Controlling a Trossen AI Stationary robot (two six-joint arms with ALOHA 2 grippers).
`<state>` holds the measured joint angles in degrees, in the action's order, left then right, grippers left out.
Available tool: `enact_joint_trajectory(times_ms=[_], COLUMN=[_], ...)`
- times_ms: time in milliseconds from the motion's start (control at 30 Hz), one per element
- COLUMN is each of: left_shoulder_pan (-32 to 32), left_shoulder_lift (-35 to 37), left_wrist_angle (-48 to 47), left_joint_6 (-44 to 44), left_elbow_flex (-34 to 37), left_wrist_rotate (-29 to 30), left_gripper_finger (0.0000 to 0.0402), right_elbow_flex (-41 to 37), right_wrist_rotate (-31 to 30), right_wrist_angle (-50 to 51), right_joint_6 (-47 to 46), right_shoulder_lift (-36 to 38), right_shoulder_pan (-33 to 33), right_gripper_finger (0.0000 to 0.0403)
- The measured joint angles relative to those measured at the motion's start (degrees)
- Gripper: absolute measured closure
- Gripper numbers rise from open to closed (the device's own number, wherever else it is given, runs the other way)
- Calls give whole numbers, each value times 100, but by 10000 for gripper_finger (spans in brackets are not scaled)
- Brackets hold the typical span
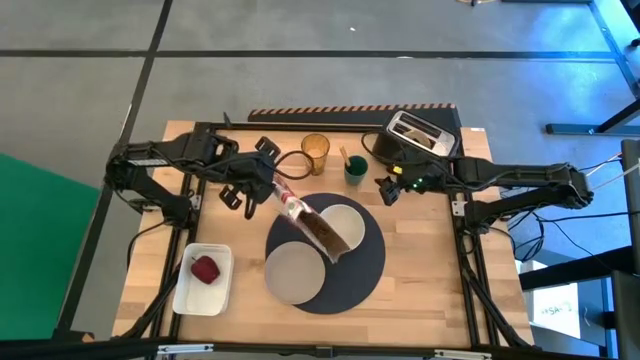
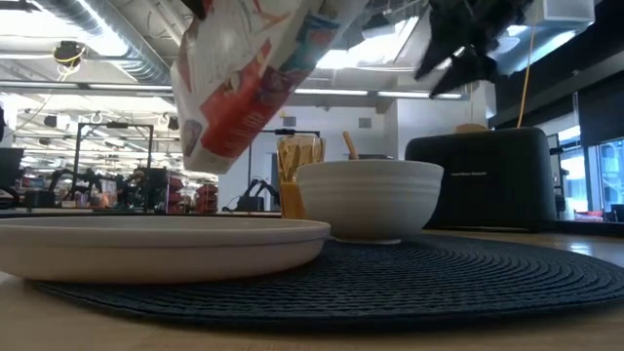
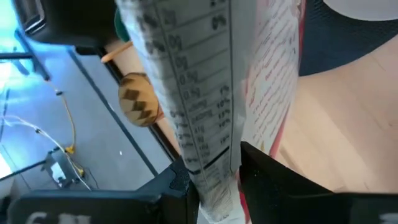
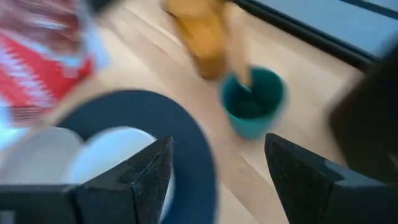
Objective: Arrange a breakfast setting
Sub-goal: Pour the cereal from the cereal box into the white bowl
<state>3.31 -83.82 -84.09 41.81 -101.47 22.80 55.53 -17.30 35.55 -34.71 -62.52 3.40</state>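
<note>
nearest the low camera lay the flat white plate (image 2: 161, 244), on the edge of the round dark mat (image 2: 409, 278); behind it stood the small white bowl (image 2: 369, 198), with the amber tumbler (image 2: 297, 166) and the black toaster (image 2: 487, 178) farther back. a printed bag (image 2: 244, 83) hung tilted above the bowl, leaving open air between them.

from above, the mat (image 1: 368, 262) sat mid-table with bare wood toward the front and right edges. the plate (image 1: 293, 272) overlapped the mat's left side; the bowl (image 1: 343, 228) lay partly under the bag (image 1: 312, 226). the left gripper (image 1: 272, 192) was clamped on the bag's upper end. the tumbler (image 1: 315, 152), a green cup (image 1: 356, 170) with a stick-like handle in it, and the toaster (image 1: 420, 135) lined the back edge. a white tray (image 1: 204, 279) holding a red item sat front left. the right gripper (image 1: 388, 190) hovered beside the green cup, near the mat's rim.

on the left wrist, dark fingers (image 3: 273, 180) pinched the bag (image 3: 205, 93); its panel showed a nutrition table, too small to read.

on the right wrist, the fingers (image 4: 140, 180) stood spread with nothing between, over bare wood, facing the green cup (image 4: 252, 102).
</note>
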Motion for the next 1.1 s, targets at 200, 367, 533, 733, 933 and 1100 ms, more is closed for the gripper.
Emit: enact_joint_trajectory(times_ms=[200, 367, 533, 733, 933, 1100], left_shoulder_pan=[-150, -364, -642, -750, -840, -830], left_shoulder_lift=[350, 743, 1008, 1050, 1026, 902], left_wrist_angle=[2, 62, 151, 190, 128, -163], left_joint_6=[-539, -1392, -1857, -2077, -2091, -1610], left_elbow_flex=[0, 0, 0, 0, 0, -2], left_wrist_rotate=[178, 130, -232, -581, -724, -26], left_gripper_finger=[327, 365, 397, 399, 400, 400], right_elbow_flex=[0, 0, 0, 579, 1542, 2394], right_wrist_rotate=[761, 1239, 1330, 1473, 1440, 808], right_wrist_angle=[-1545, -3105, -4682, -4598, -3602, -2028], right_joint_6=[843, 1650, 2417, 2794, 3432, 3813], right_shoulder_lift=[0, 17, 44, -9, 21, 114], right_shoulder_pan=[0, 0, 0, 111, 117, 111], right_gripper_finger=[158, 158, 158, 158, 157, 158])
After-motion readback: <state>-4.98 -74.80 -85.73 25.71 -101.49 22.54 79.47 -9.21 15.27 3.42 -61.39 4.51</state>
